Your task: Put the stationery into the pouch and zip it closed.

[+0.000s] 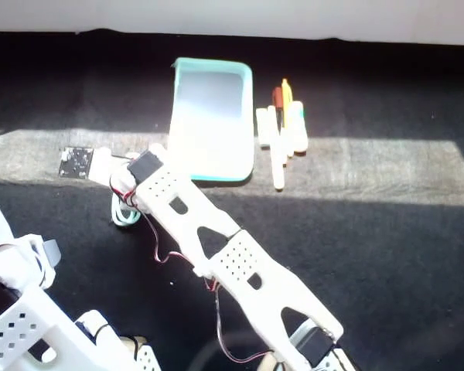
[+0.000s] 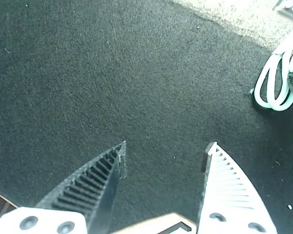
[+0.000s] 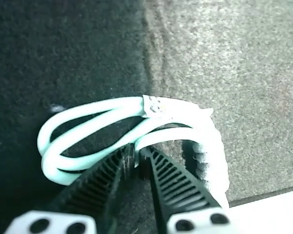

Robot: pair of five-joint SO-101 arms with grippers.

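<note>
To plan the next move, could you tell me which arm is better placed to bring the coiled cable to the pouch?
Right: the right gripper is closed on the coiled white cable; the left gripper hangs open over dark mat.

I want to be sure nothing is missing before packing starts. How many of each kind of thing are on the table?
pouch: 1
coiled cable: 1
pens and markers: at least 4, bunched too tightly for an exact count
Total: at least 6
</note>
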